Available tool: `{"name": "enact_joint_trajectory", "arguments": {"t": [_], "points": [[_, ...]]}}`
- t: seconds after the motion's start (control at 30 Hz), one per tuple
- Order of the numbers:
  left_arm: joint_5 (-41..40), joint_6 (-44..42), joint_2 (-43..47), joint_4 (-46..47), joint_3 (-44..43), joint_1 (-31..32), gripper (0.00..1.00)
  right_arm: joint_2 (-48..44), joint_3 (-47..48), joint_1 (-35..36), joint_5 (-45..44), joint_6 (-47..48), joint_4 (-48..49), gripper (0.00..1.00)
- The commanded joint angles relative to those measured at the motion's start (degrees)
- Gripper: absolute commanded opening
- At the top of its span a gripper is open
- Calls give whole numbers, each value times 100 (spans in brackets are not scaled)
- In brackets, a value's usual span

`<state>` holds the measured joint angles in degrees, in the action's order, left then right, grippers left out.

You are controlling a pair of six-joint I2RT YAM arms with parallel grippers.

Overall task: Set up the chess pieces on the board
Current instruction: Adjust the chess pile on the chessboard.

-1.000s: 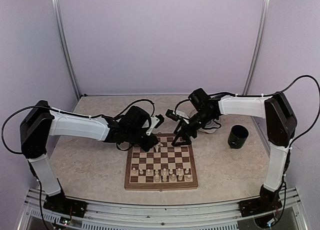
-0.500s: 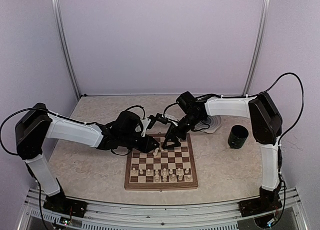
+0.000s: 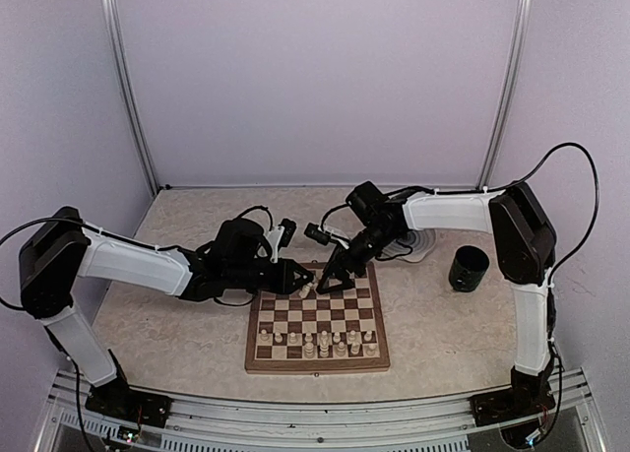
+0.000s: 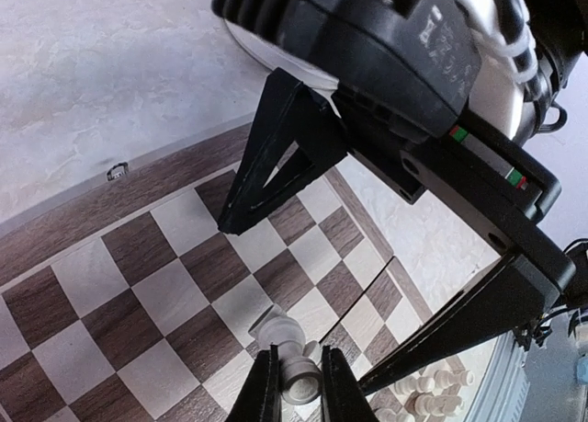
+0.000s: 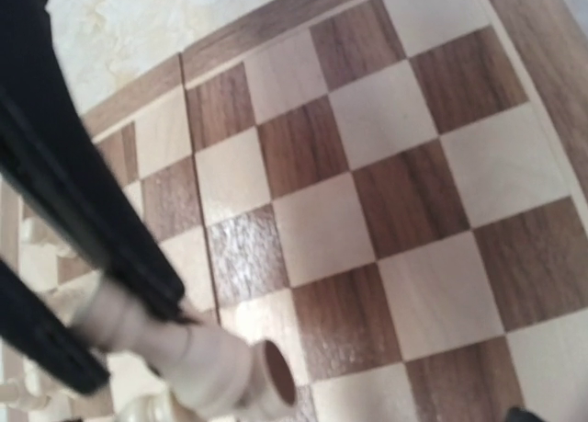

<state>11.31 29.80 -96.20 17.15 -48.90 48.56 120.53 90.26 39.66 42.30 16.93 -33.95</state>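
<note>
The board [image 3: 317, 365] lies in the middle of the table, with several pale chess pieces [image 3: 325, 345] standing in its near rows. My left gripper [image 3: 301, 284] hovers over the board's far edge. It is shut on one pale chess piece [image 4: 299, 370], held tilted, its round base [image 5: 267, 376] sticking out past the black fingers [image 5: 87, 222]. My right gripper [image 3: 333, 273] hangs open just right of it over the far squares. Its two triangular fingers [image 4: 276, 155] stand wide apart with nothing between them.
A round plate [image 3: 417, 241] sits behind the right arm at the back right. A black cup [image 3: 469, 268] stands to the right of the board. More pale pieces [image 4: 424, 400] show blurred at the board's near side.
My left gripper has stayed about in place with the piece at the board's far edge. My right gripper has moved left and lower over the far squares, staying open.
</note>
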Motion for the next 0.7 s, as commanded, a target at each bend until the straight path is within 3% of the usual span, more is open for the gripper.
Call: {"name": "enact_joint_trajectory", "arguments": {"t": [0.0,0.3,0.67], "points": [[35,383,157,480,115,5,0,-39,146,31,364,-240,168,99],[833,739,170,1321,392,9,0,143,254,67,691,-379,285,99],[958,869,384,1550,635,-52,0,38,-319,-131,-256,-532,504,99]]}}
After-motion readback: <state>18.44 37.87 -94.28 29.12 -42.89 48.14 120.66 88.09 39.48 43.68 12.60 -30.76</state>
